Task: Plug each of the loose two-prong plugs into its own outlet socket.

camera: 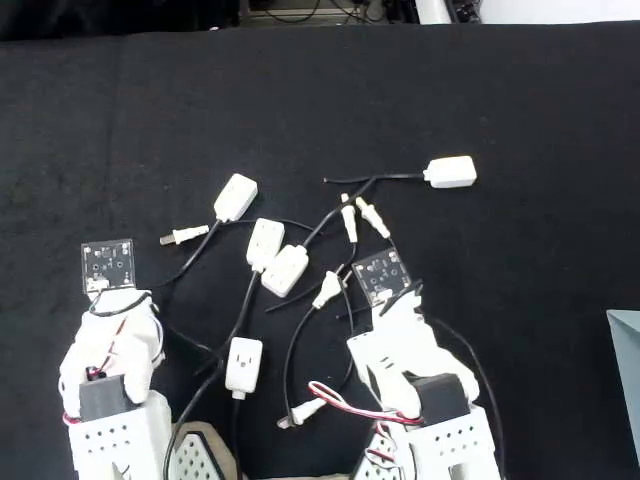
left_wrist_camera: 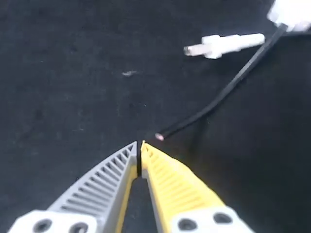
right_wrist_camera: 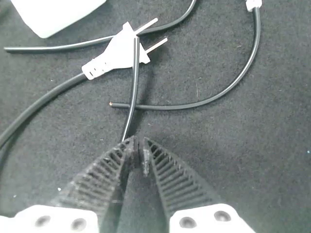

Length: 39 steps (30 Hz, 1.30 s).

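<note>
Left gripper point(left_wrist_camera: 140, 148): the grey and yellow fingers are clenched tip to tip with nothing between them. It hangs low over the black table point(left_wrist_camera: 58, 97). The cut end of a cable point(left_wrist_camera: 204, 114) lies just past the tips, not touching them. Further out a white plug point(left_wrist_camera: 223, 43) lies flat on the cloth, and the corner of a socket point(left_wrist_camera: 291, 12) sits near the plug's cord end.

Right gripper point(right_wrist_camera: 138, 144): the black fingers are closed down to a sliver. A thin cable point(right_wrist_camera: 132, 87) runs right up to one fingertip, but it's not pinched, just passing under. Going outward, it crosses a curved cable point(right_wrist_camera: 194, 103) and then lies over a second plug point(right_wrist_camera: 112, 56), whose prongs are bare. Beyond that is the edge of another socket point(right_wrist_camera: 53, 14).

From the high view the whole tangle sits mid-table, just ahead of both arms. Two sockets point(camera: 275, 257) are touching each other there. A lone socket point(camera: 450, 172) lies well apart on the far right. A low socket point(camera: 244, 363) lies between the two arms, with a low plug point(camera: 300, 412) near the right arm's base. A pair of plugs point(camera: 360, 218) lie side by side past the right gripper. Every plug I can see is loose.
</note>
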{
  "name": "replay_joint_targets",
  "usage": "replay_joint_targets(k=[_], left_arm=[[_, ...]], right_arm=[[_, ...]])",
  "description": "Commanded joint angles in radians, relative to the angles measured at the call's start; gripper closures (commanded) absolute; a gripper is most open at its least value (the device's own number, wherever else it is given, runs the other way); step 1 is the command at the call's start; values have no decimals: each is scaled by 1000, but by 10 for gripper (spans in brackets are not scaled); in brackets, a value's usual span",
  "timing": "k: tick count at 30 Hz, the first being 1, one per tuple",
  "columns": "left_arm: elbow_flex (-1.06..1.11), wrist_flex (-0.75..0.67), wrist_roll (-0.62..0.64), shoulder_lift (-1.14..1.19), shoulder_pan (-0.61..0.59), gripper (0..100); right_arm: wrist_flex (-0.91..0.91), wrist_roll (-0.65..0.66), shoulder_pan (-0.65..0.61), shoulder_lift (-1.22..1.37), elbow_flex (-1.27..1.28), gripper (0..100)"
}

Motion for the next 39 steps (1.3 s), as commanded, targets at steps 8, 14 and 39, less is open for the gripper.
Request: replay_joint_targets(k=[8, 14, 39], left_arm=[[19, -18, 8, -3, -22, 970], [19, -18, 9, -3, -16, 970], [19, 18, 3, -3, -18, 970]], right_arm=[[-15, -3, 9, -90, -73, 984], [-98, -12, 153, -79, -243, 985], [-580, -3, 235, 1251, -762, 797]])
